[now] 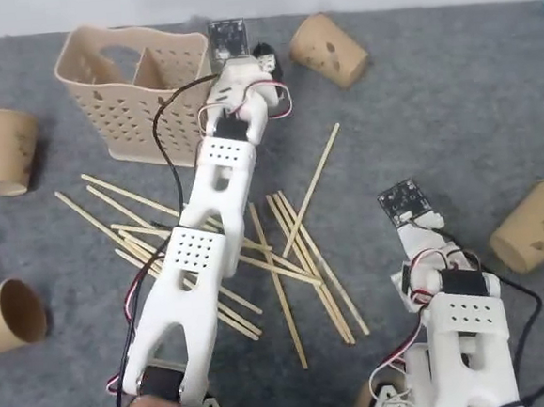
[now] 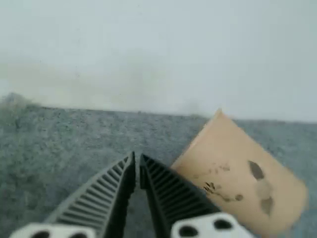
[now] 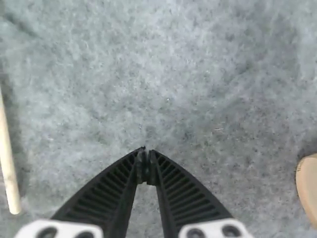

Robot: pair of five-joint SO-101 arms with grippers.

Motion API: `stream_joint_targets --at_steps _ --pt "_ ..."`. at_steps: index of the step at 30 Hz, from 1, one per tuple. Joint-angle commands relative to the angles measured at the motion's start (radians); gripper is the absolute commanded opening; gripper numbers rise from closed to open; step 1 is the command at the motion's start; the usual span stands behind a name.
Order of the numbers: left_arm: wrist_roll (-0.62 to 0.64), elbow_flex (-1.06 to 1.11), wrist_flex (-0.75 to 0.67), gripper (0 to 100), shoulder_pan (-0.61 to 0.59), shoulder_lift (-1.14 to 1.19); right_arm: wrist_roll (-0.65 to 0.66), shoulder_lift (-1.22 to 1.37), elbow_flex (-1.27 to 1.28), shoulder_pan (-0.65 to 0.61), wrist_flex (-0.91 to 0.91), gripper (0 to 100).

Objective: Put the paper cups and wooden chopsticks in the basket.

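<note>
The left gripper [image 2: 137, 161], jaws pressed together and empty, hung just beside a tipped paper cup [image 2: 237, 183] near the basket [image 1: 128, 111]. The right gripper [image 3: 146, 156] sat closed over grey carpet [image 3: 198, 74]. Light and easily crushed, the cup likely wanted a gentle pinch at its rim.

From above we look steeply down over the whole carpet [image 1: 451, 86]. Our left wrist camera faces low toward the wall [image 2: 158, 49], close to the paper cup [image 2: 237, 183] that the high view shows near the basket [image 1: 131, 92]. The right one faces straight down, close to the carpet.
</note>
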Motion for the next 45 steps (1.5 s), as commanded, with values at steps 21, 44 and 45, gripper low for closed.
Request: stream_joint_targets --at_steps 21,44,45 --pt "-0.219 -0.183 1.229 1 -0.015 -0.769 -0.342 -0.010 -0.477 0.002 0.119 8.4" --pt "-0.195 1.313 0.948 1 -0.462 -1.706 -0.511 0.512 -0.845 -0.265 0.206 8.0" --pt "-0.195 1.420 0.890 1 -0.491 -1.746 -0.512 0.512 -0.845 -0.286 0.208 8.0"
